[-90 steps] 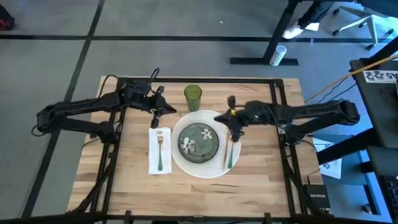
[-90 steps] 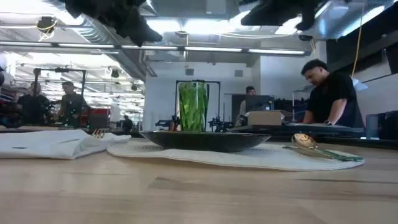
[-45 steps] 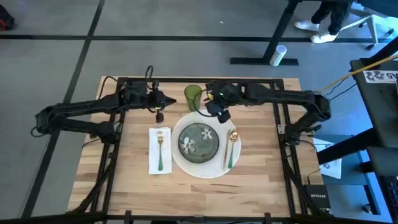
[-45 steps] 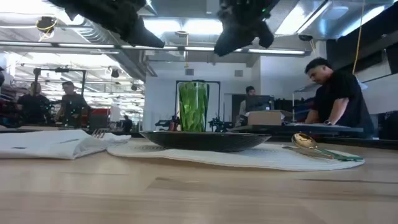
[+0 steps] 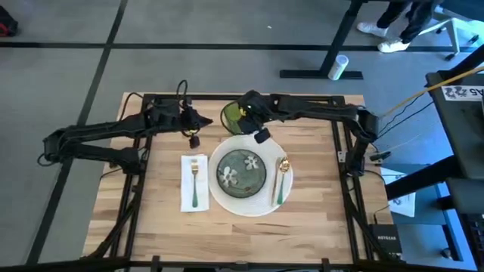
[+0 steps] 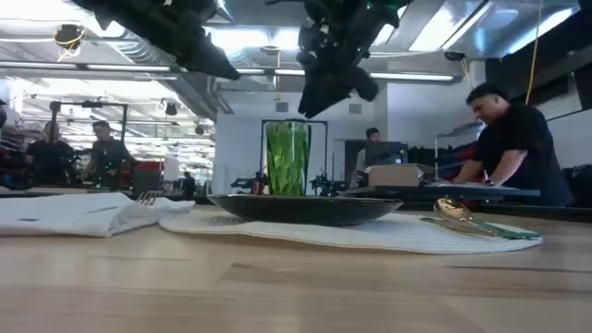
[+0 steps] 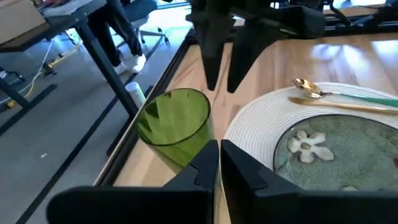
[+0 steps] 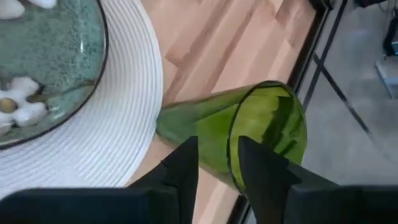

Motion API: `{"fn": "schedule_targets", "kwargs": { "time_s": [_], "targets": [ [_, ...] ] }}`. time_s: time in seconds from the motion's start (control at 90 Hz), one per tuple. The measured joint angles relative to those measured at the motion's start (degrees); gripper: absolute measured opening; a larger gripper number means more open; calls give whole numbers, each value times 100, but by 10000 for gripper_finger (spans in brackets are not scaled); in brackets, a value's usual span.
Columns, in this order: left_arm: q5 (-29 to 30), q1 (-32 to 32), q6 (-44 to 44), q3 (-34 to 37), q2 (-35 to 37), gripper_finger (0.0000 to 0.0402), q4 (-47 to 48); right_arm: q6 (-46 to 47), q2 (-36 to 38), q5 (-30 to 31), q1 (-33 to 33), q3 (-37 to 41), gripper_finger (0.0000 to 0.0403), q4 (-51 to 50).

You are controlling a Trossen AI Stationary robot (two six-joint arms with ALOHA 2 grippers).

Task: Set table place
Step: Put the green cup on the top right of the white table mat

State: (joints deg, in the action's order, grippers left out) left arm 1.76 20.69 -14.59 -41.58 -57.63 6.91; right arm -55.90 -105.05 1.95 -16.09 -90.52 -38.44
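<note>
table [image 5: 318,208]: light-wood plank top with black rails, fills the middle of the high view; both arms reach in over its far half.

on it, centre: round white ribbed placemat [image 5: 261,205], and on that a dark green-grey plate [image 5: 242,171] with white flower marks. spoon [image 5: 282,180], gold bowl and green handle, lies on the mat's right edge, beside the plate. left of the mat, just apart from it, a white napkin [image 5: 193,182] with a green-handled fork [image 5: 194,181] lying along it.

green glass [image 5: 230,115] stands upright near the far rail, just beyond the mat's far edge; in the low view it rises behind the plate.

right gripper [image 5: 252,127]: arm stretched across from the right side, gripper above the glass and the mat's far edge, off the table. fingers parted with a narrow gap, nothing between them; in the right wrist view the two tips sit over the glass rim [image 8: 267,134], one to each side of its near wall, not closed on it. in the low view it hangs higher than the top of the glass.

left gripper [image 5: 193,130]: over the far-left part of the table, left of the glass, above bare wood beyond the napkin. fingers pressed together, empty.

beyond the table, a person in a dark shirt [image 6: 509,148] bends over a desk.
</note>
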Motion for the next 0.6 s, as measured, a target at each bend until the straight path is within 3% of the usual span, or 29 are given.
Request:
{"fn": "schedule_targets", "kwargs": {
  "time_s": [0.256,0.6],
  "targets": [
    [-1,0,7,0,0,0,1,-9,-70,30,-288,-2,102,153],
    [-2,-42,24,0,-11,0,5,-5,-241,-465,-571,-2,101,188]
  ]
}}
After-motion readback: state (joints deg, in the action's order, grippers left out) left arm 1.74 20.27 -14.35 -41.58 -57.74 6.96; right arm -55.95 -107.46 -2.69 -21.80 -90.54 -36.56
